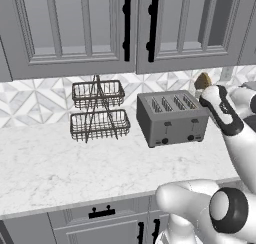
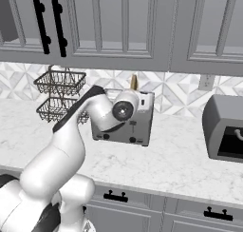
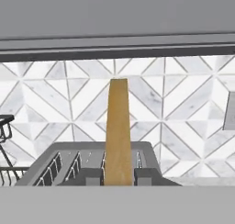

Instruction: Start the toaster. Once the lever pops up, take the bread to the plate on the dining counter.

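Note:
The grey four-slot toaster (image 1: 172, 119) stands on the marble worktop against the patterned tiles. In the right base view my arm partly covers the toaster (image 2: 140, 117). The bread (image 3: 118, 131), a golden-brown slice seen edge-on, stands upright between my two fingertips (image 3: 92, 176), lifted above the toaster's slots (image 3: 59, 165). My gripper (image 3: 118, 178) is shut on its lower part. From the base views the bread (image 1: 202, 80) (image 2: 134, 82) pokes up just above the hand, over the toaster's right end. The plate and the dining counter are out of view.
A two-tier wire basket rack (image 1: 97, 110) (image 2: 59, 91) stands left of the toaster. Upper cabinet doors (image 1: 125, 28) hang close above the bread. A grey boxy appliance (image 2: 225, 129) sits on the worktop to the right. A wall outlet (image 2: 206, 82) is on the tiles.

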{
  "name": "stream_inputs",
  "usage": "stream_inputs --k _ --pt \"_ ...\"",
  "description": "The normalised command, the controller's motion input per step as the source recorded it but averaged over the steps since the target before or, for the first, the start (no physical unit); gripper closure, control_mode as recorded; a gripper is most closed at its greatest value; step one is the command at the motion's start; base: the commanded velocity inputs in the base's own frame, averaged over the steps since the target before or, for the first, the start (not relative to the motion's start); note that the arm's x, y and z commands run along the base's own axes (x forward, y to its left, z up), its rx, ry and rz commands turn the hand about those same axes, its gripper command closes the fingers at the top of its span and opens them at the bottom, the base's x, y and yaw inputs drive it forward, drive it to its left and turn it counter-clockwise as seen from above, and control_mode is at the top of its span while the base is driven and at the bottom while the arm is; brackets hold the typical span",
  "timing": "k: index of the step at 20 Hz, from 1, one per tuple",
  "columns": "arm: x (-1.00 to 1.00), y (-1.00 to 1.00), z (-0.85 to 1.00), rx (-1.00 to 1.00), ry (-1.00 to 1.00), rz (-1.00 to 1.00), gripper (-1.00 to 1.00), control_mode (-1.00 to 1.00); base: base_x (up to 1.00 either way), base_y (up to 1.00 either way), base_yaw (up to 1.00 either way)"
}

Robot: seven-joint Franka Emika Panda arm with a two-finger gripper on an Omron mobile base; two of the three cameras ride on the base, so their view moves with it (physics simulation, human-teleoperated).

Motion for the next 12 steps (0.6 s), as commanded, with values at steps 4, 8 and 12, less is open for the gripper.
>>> stream_inputs --k 4,8,12 --pt "-0.54 -0.01 0.76 0.00 0.23 0.04 1.00 -1.00 0.00 0.00 0.00" --pt "-0.71 -0.01 0.37 0.00 0.30 0.07 1.00 -1.00 0.00 0.00 0.00" --pt "-0.97 0.00 0.01 -0.01 0.18 0.09 1.00 -1.00 0.00 0.00 0.00"
